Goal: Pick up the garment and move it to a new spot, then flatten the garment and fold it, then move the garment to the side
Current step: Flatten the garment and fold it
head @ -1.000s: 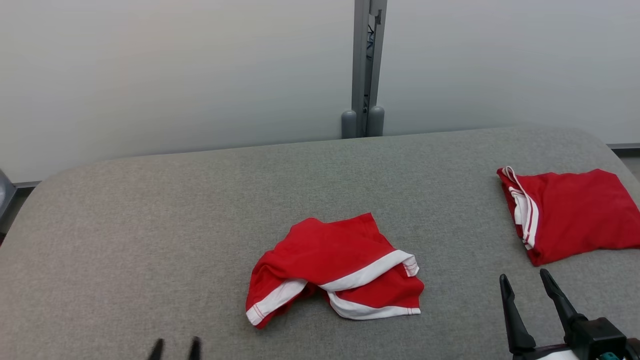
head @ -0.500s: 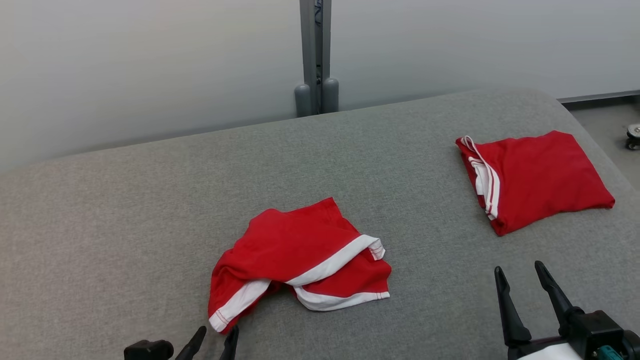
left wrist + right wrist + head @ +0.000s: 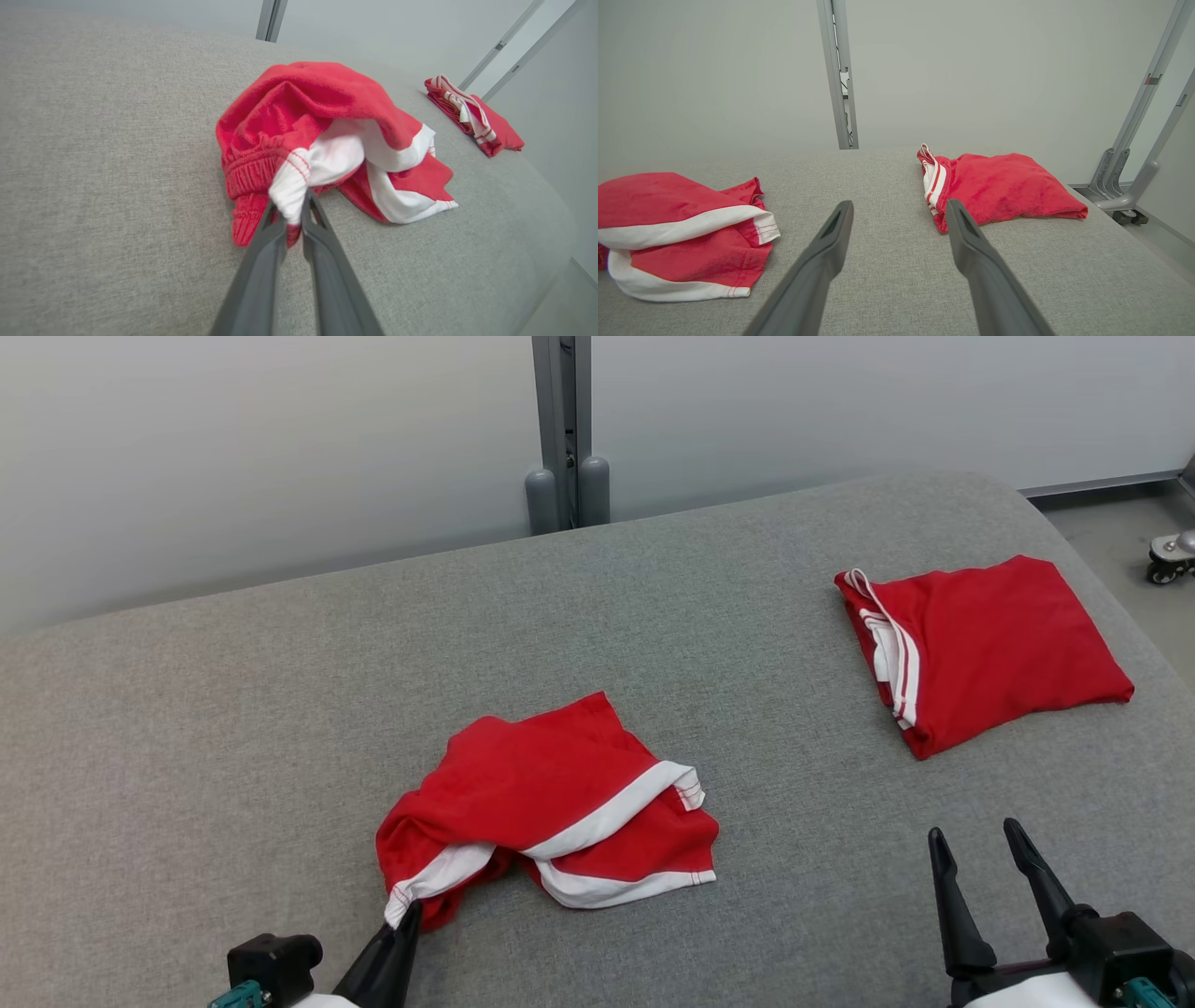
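A crumpled red garment with white trim (image 3: 546, 798) lies in the middle of the grey padded table (image 3: 233, 709). My left gripper (image 3: 406, 922) is shut on its near-left white hem; the left wrist view shows the garment (image 3: 327, 121) bunched just beyond the gripper (image 3: 294, 205), with white cloth pinched between the fingertips. My right gripper (image 3: 976, 845) stands open at the lower right, nothing between its fingers; in the right wrist view the gripper (image 3: 899, 210) hovers over bare table, the crumpled garment (image 3: 677, 233) to its left.
A second red garment (image 3: 985, 649), folded, lies at the table's right side, also seen folded (image 3: 999, 186) ahead of my right gripper. A grey post (image 3: 560, 429) stands behind the table. A caster wheel (image 3: 1167, 560) sits on the floor at far right.
The head camera has turned, shifting the scene left. My left gripper has come up from the bottom edge and shut on the garment's white hem. The right gripper stays open.
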Controlling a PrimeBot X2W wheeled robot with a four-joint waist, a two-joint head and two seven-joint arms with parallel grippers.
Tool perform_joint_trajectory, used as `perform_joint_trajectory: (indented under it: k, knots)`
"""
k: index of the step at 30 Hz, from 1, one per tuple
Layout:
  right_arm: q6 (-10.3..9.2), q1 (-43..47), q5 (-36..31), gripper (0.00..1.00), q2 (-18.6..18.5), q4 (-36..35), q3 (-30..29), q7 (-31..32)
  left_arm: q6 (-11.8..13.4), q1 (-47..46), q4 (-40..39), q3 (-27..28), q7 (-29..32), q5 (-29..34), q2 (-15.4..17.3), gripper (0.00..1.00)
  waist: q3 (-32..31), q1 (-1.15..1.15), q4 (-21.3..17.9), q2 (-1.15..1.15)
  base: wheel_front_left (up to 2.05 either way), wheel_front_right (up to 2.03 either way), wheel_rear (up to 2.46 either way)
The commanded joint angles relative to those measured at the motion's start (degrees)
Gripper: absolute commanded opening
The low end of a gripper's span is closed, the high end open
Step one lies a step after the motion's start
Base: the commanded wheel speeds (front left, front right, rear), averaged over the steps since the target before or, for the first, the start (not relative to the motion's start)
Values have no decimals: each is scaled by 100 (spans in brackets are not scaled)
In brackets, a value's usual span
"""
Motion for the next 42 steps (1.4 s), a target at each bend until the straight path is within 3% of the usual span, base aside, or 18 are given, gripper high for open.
perform_joint_trajectory:
  k: [1, 6, 12, 20, 23, 26, 29, 32, 35, 37, 38, 39, 40, 42]
  knots:
    - [1, -74, 48, 100, -29, 7, 2, -28, -37, -123, -60, -58, 17, -61, 82, 0, 13, 0, 1, 0, 0, 0, 0]
    - [1, -87, 90, 100, -29, 20, 25, -28, -42, -245, -680, -243, 78, -276, 147, 0, 23, 0, -29, 0, 0, 0, 0]
    - [1, -107, 126, 100, -29, 13, 23, -28, -36, -365, -2364, -605, 774, -522, 213, 0, 98, 0, -55, 0, 0, 0, 0]
    - [1, -251, 273, 100, -28, 5, 120, -28, 424, -623, -4180, -501, 1773, -1068, 128, 0, 413, 0, -244, 0, 0, 0, 0]
    - [1, -271, 313, 100, -28, 19, 113, -28, 734, -805, -4558, -236, 2019, -1420, 11, 0, 554, 0, -308, 0, 0, 0, 0]
    - [1, -359, 363, 100, -27, 7, 116, -28, 1123, -1052, -4437, 269, 2213, -1583, 94, 0, 744, 0, -330, 0, 0, 0, 0]
    - [1, -438, 407, 100, -27, 1, 196, -28, 1409, -1315, -3772, 851, 2339, -1555, 376, 0, 975, 0, -352, 0, 0, 0, 0]
    - [1, -570, 419, 100, -27, 20, 287, -28, 1505, -1554, -2905, 1363, 2350, -1605, 710, 0, 1219, 0, -371, 0, 0, 0, 0]
    - [1, -691, 441, 100, -26, 33, 375, -28, 1359, -1752, -1989, 1659, 2323, -1841, 857, 0, 1448, 0, -366, 0, 0, 0, 0]
    - [1, -747, 443, 100, -29, 61, 414, -28, 1299, -1851, -1332, 1834, 2318, -1990, 952, 23, 1574, 0, -351, 0, 0, 0, 0]
    - [1, -776, 442, 100, -26, 67, 439, -28, 1245, -1910, -1052, 1866, 2306, -1989, 1016, 31, 1624, 0, -339, 0, 0, 0, 0]
    - [1, -776, 442, 100, -26, 67, 439, -28, 1245, -1910, -1052, 1866, 2306, -1989, 1016, 31, 1624, 0, -339, 0, 0, 0, 0]
    - [1, -808, 443, 100, -26, 75, 451, -28, 1193, -2005, -806, 1900, 2228, -1973, 1057, 41, 1676, 0, -322, 0, 0, 0, 0]
    - [1, -854, 426, 100, -29, 95, 458, -28, 1132, -2137, -337, 1933, 2022, -1892, 1101, 100, 1741, 0, -272, 0, 0, 0, 0]
